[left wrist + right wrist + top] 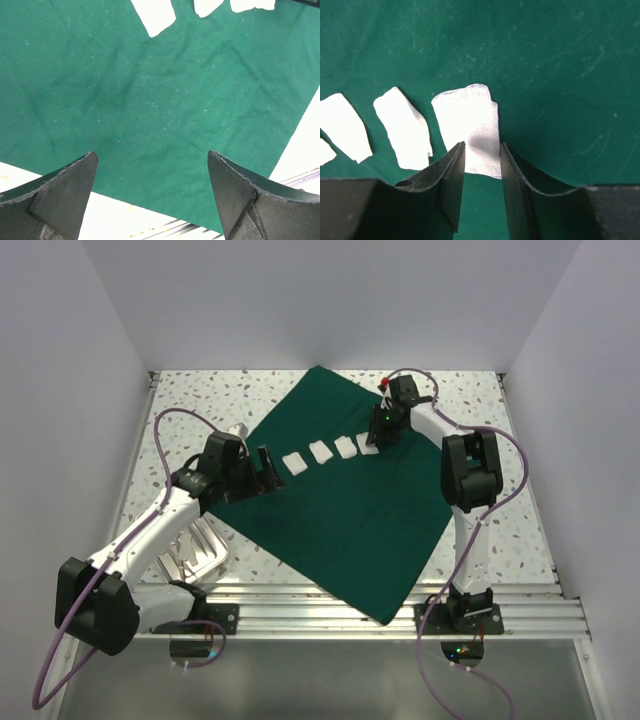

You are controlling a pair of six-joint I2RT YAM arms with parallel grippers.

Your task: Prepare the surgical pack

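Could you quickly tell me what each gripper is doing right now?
Left gripper: open, empty, over the drape.
Right gripper: slightly open over a white pad.

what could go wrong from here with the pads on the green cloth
The right gripper narrowly straddles the end pad; it may pinch the green drape too and drag it, shifting the other pads. The left gripper hangs open over the drape; dropping lower could wrinkle it.

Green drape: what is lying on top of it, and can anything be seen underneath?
Four white pads lie in a row on the drape; the right gripper is at the end pad. The cloth lies flat and hides whatever is under it.
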